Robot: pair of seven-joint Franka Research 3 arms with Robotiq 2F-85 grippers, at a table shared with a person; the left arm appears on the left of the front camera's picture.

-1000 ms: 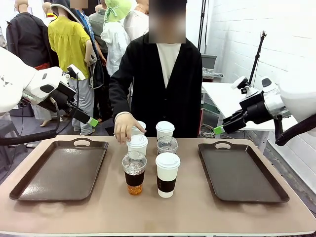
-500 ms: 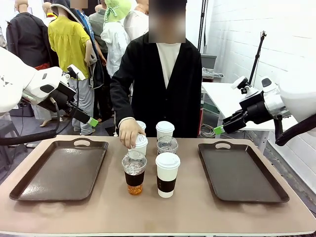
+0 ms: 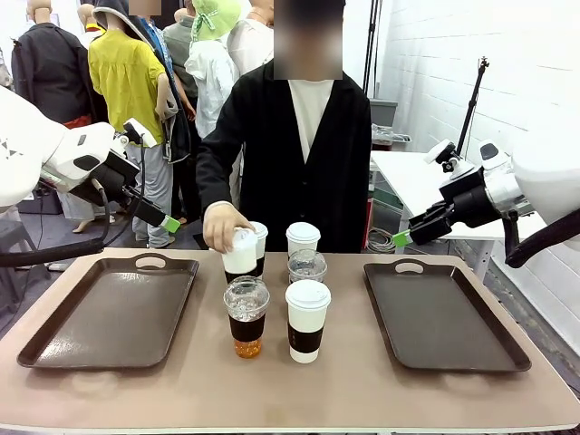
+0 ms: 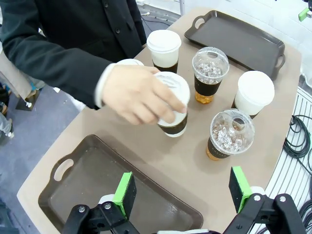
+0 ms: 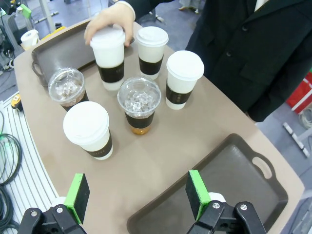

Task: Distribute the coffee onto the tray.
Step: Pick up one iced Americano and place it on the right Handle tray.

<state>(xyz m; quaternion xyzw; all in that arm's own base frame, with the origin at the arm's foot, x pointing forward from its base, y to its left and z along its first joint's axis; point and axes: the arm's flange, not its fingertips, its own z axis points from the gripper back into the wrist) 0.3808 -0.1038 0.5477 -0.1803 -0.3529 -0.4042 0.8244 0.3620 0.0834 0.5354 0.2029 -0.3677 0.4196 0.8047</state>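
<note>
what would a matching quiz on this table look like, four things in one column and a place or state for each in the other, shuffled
Column one
1. left tray
2. person's hand
3. near clear cup
4. right gripper

Column two
A. jaws open, holding nothing
B. stands just to the robot's left of the near white cup
C. grips a white paper cup by its lid
D. lies at the robot's left side of the table, no cups on it

Pairs: 1-D, 2-C, 3-B, 4-A

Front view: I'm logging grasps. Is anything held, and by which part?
The hand grips a paper cup by its lid. Left gripper and right gripper: open, empty.
</note>
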